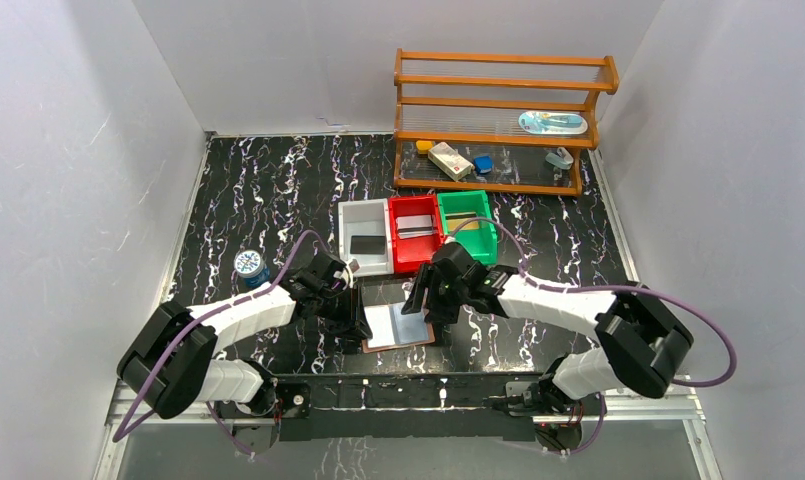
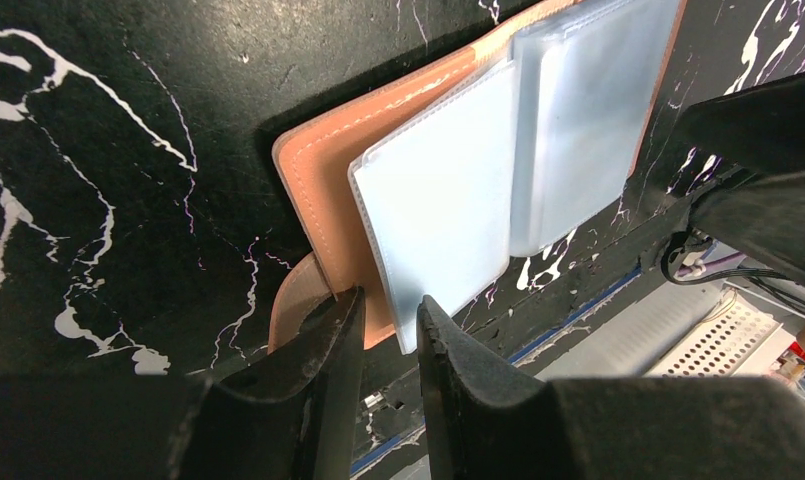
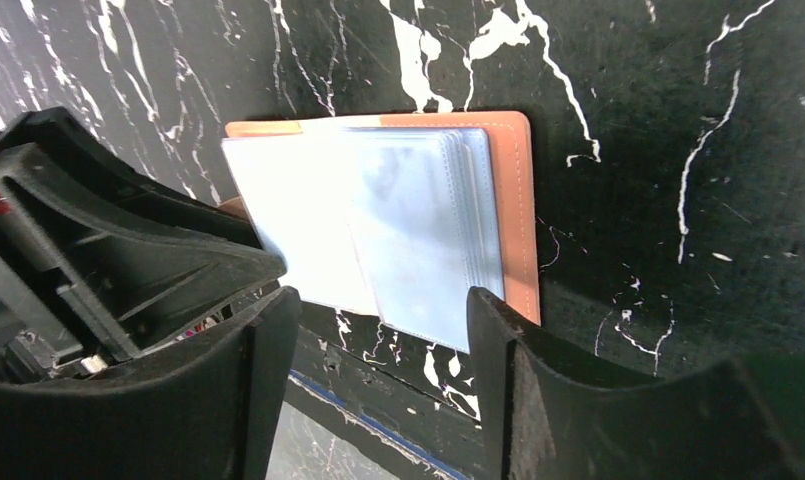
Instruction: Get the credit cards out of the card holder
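Card holder point(image 1: 403, 327) lying open on table point(image 1: 258, 190), near edge, btwn arms. L gripper point(image 2: 386, 305) jaws sitting slightly apart at its corner; grip unclear. R gripper point(image 3: 378, 300) jaws hanging wide apart over clear sleeves point(image 3: 408, 220). Can point(image 1: 250, 266) label too small to read.

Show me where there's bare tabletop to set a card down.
Free: the far-left stretch between the can, the white bin and the back wall; also right of the green bin, before the rack. Crowded: near centre, where the left gripper and right gripper flank the card holder.
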Motion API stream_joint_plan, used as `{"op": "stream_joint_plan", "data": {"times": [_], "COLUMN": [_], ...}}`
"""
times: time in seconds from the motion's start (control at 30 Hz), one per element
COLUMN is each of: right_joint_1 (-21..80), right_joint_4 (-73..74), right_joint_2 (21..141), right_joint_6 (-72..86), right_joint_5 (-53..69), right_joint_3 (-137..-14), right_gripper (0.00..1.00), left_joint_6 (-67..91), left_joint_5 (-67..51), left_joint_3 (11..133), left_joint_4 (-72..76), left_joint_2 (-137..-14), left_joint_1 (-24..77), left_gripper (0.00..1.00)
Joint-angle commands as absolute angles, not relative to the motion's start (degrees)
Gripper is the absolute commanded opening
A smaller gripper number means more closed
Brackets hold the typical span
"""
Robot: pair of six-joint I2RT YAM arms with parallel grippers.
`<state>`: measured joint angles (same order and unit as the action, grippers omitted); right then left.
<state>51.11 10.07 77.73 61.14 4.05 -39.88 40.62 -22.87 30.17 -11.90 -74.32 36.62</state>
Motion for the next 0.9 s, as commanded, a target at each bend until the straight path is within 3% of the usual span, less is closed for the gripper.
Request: {"op": "stream_joint_plan", "data": {"times": [0.0, 0.87], "right_joint_1": [51.1, 51.5], "right_joint_4": [8.2, 7.2], "right_joint_2": [80.6, 84.7], "right_joint_6": [60.7, 59.6], "right_joint_5": [7.4, 10.3], "right_joint_3": [-43.2, -45.2], "right_gripper": [0.68, 0.6], "left_joint_6": [39.7, 39.0], "left_joint_5": [-22.2, -23.2], "left_joint_3": [30.4, 31.1], "left_joint_4": [-14.6, -14.7], "left_joint_2": [-73.0, -74.7], "left_joint_1": [36.8, 36.8], "left_gripper": [0.25, 0.25]}}
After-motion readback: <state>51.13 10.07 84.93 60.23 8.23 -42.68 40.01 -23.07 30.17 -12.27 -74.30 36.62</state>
